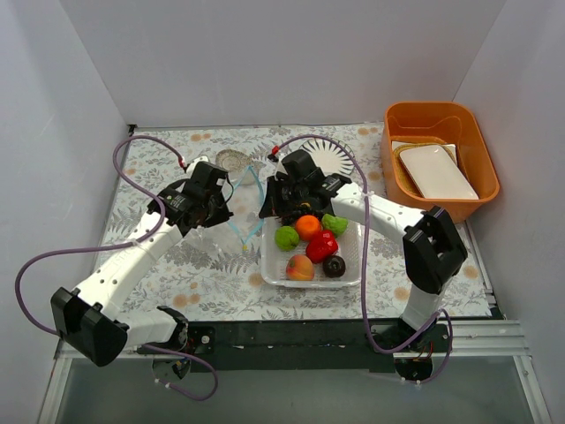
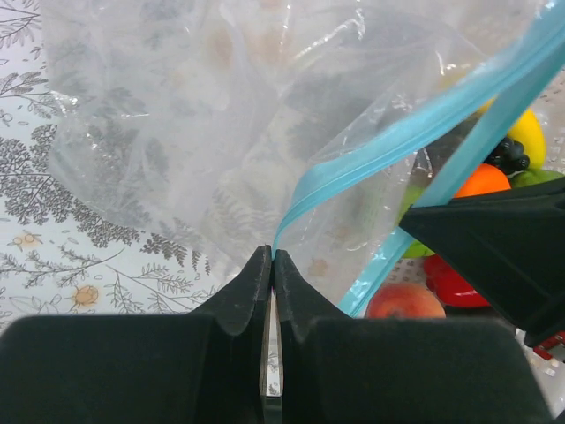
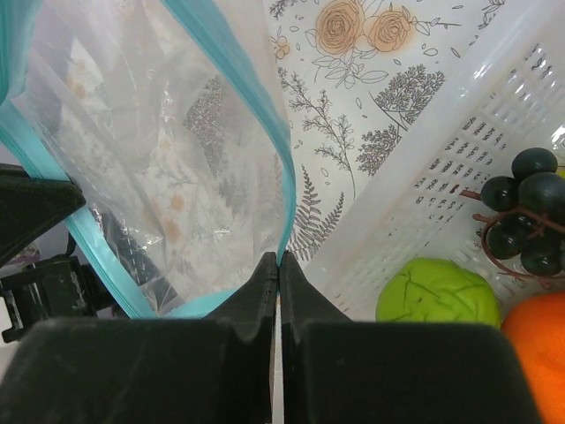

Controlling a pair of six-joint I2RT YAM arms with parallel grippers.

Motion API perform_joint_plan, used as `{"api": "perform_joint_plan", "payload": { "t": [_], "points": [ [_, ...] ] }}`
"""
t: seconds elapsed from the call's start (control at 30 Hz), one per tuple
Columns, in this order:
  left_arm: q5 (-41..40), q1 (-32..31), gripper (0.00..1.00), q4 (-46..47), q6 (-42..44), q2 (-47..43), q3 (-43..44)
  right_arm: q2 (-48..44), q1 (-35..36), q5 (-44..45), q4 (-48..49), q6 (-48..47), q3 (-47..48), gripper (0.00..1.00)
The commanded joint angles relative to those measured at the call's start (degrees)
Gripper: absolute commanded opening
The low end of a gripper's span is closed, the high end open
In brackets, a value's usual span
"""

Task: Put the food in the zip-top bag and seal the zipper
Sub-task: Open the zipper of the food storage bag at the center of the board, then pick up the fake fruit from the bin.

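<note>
Food lies in the white basket (image 1: pixel 311 284) in the top view, orange (image 1: pixel 307 227), red pepper (image 1: pixel 321 246) and peach (image 1: pixel 299 267) among it, while the zip-top bag (image 1: pixel 238 212) hangs just left of it between the left gripper (image 1: pixel 225 210) and the right gripper (image 1: pixel 269 205). In the left wrist view, the left fingers are clenched on the blue-green zipper (image 2: pixel 380 146) at the bag's mouth. In the right wrist view, the right fingers are pressed together, apparently on the opposite rim, beside the dark grapes (image 3: pixel 525 212).

White arms (image 1: pixel 132 259), black joints (image 1: pixel 86 324), purple cables (image 1: pixel 62 253)
</note>
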Motion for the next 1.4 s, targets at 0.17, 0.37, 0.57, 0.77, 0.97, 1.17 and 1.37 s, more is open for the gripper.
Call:
{"api": "perform_joint_plan", "payload": {
  "t": [0.17, 0.37, 0.57, 0.77, 0.97, 1.17, 1.37],
  "points": [
    [-4.44, 0.47, 0.0, -6.13, -5.35, -1.73, 3.31, -3.42, 1.46, 1.86, 0.7, -3.09, 2.7, 0.01],
    [-6.12, 0.47, 0.0, -7.99, -6.41, -2.78, 3.76, -4.04, 1.55, 5.19, -0.52, -4.85, 2.08, 0.01],
    [-4.71, 0.47, 0.0, -4.65, -6.67, -4.1, 0.16, -3.43, 1.72, 10.12, -5.18, -6.78, 4.63, 0.01],
    [-4.54, 0.47, 0.0, -2.81, -5.8, -5.33, -1.69, -3.69, 1.81, 6.52, -4.75, -6.96, 5.25, 0.01],
    [-2.6, 0.47, 0.0, 1.59, -5.27, -7.18, -5.2, -3.96, 1.81, 2.74, -2.29, -5.73, 4.01, 0.01],
    [-2.16, 0.47, 0.0, 4.4, -3.78, -4.02, -5.3, -6.05, 1.81, 4.14, -4.48, -4.77, 4.72, 0.69],
    [-2.26, 0.64, 0.0, 6.6, -2.54, -1.29, -4.68, -15.97, 1.73, 15.2, -7.98, -2.84, -1.34, 0.98]
  ]
}}
